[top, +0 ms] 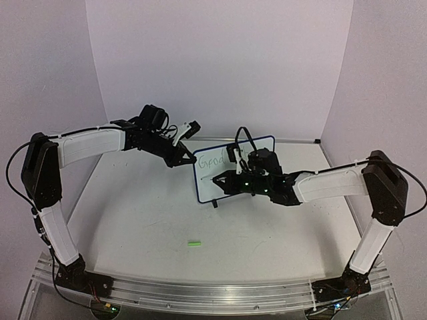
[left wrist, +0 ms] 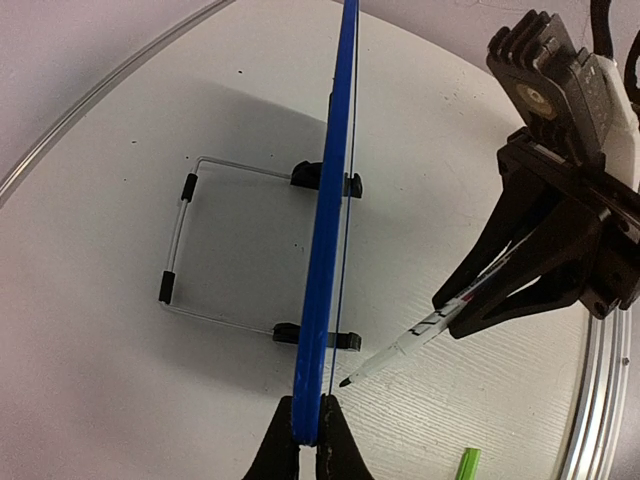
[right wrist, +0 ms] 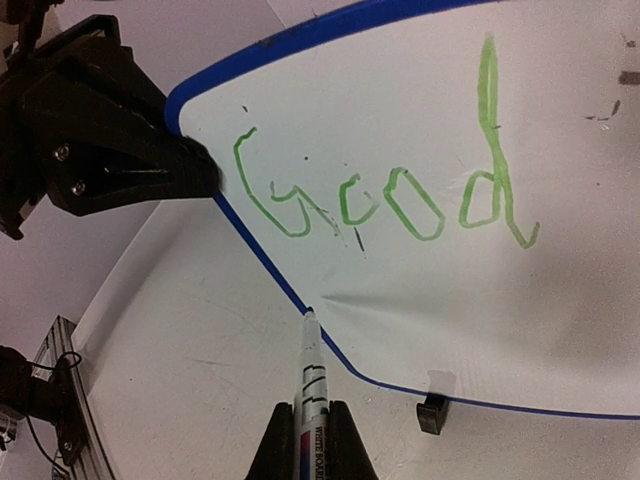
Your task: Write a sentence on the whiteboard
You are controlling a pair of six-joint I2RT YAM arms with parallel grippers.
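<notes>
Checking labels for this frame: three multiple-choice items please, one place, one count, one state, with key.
1. Relative to the whiteboard, the green cap lies: A) behind it; B) in front, on the table; C) on its top edge.
2. Words written on the whiteboard: A) one; B) two; C) four.
3. The right jaws are: A) open; B) shut on the marker; C) shut on the whiteboard's rim.
B: it lies on the table toward the arm bases. A: only "Good" shows. B: the marker sticks out between them.
</notes>
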